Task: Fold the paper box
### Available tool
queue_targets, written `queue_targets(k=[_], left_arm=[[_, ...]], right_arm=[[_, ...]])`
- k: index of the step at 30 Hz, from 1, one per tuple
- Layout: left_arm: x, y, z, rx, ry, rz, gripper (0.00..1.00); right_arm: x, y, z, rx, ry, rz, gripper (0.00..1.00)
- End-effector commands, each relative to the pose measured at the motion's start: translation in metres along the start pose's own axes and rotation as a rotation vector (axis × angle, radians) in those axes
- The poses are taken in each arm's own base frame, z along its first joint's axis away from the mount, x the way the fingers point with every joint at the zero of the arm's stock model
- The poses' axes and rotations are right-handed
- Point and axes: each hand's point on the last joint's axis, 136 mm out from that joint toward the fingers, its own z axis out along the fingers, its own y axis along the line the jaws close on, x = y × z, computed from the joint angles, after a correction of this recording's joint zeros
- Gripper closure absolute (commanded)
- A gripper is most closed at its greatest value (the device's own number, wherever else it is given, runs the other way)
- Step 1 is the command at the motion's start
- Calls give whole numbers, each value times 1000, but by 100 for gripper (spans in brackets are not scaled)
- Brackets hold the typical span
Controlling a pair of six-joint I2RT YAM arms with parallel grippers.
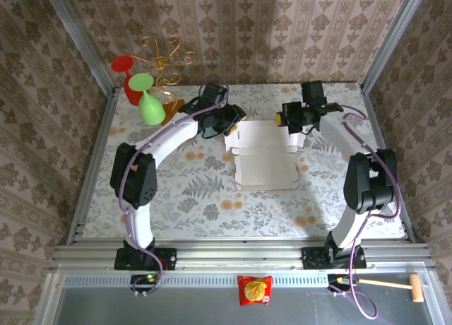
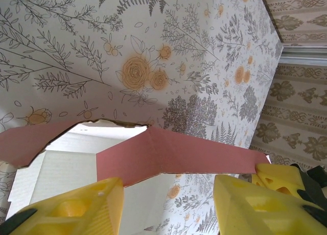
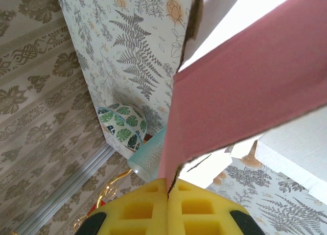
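Paper box (image 1: 265, 166) lies lengthwise near-to-far; right claw (image 3: 168, 183) pinches it, left claw (image 2: 168, 183) half-open.

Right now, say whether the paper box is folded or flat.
Partly folded: the paper box has raised flaps; right hand pinches one.

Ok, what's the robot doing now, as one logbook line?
right claw: shut on paper box flap | left claw: open, facing pink flap | fold: unfinished

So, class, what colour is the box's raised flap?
Pink; the thin cardboard box shows best in right wrist view.
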Motion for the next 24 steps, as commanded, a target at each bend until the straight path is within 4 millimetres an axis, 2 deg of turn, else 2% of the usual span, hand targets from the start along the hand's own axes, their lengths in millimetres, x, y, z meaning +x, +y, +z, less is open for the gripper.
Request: queue_targets(k=[1,7,14,24], left_arm=[[-16,-13,-22,37,-53,-3,49],[-22,3,-17,10,-26,-29,50],[-33,-2,-22,34,-61,-22,48],[-6,-8,2,38,5,-25,50]], right_arm=[[8,3,-10,-26,30,-20,100],[8,2,-9,-27,33,-19,100],[8,0,-8,-22,36,-21,100],[7,0,-6,-25,38,-16,100]])
